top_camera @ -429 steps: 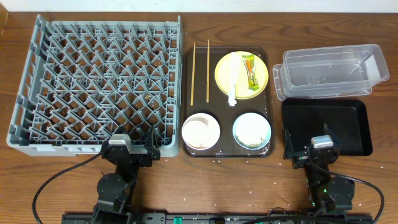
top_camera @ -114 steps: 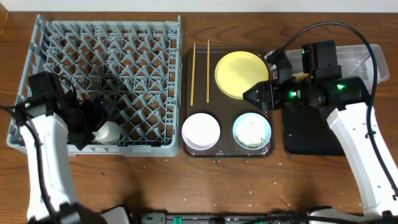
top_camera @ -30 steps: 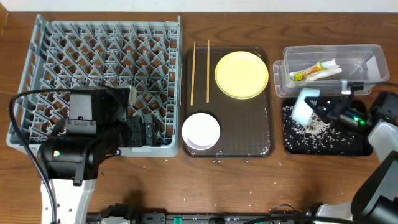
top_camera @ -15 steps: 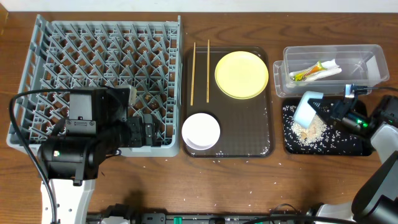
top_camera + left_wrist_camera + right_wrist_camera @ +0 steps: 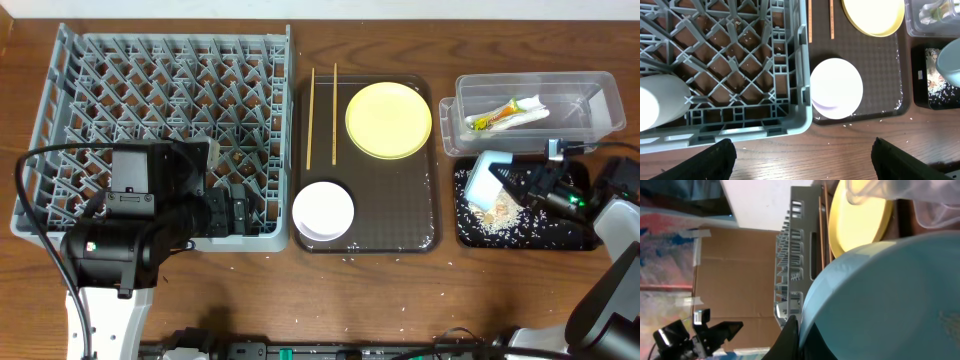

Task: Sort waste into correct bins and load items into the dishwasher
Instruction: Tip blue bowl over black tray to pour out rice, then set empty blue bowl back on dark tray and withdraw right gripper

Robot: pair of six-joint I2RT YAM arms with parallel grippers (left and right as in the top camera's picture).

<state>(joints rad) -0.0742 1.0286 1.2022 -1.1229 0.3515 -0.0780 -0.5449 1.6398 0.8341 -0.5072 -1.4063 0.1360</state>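
- Since our right claw [image 5: 512, 180] is pinched shut on the rim of the light blue bowl [image 5: 487, 178], we have that bowl in hand. It is tipped up on its side over the black tray [image 5: 520, 245].
- Under the bowl we see a little heap of rice grains [image 5: 497, 210] in the tray, so we think the tipping-out is about done.
- What matters most for our next move is where the dish rack [image 5: 150, 100] lies. It is far off to the left of the bowl, at the other end of the table.
- Between the bowl and the rack sits the brown tray [image 5: 400, 215], with the yellow plate [image 5: 388, 120], the chopsticks [image 5: 322, 115] and the white bowl [image 5: 323, 210] on it.
- We judge that the blue bowl must pass over all of that, so it should ride high enough not to bump them.
- Our left claw [image 5: 801, 147] is wide open and holds nothing. It hangs by the near right corner of the rack, with the white bowl just off to its right.
- So the left arm is much nearer the rack and the white bowl, but the right arm is the one that has the blue bowl.
- The snack wrapper [image 5: 490, 118] and the paper strip [image 5: 530, 105] lie in the clear tub [image 5: 600, 100], just behind the black tray and apart from the bowl.
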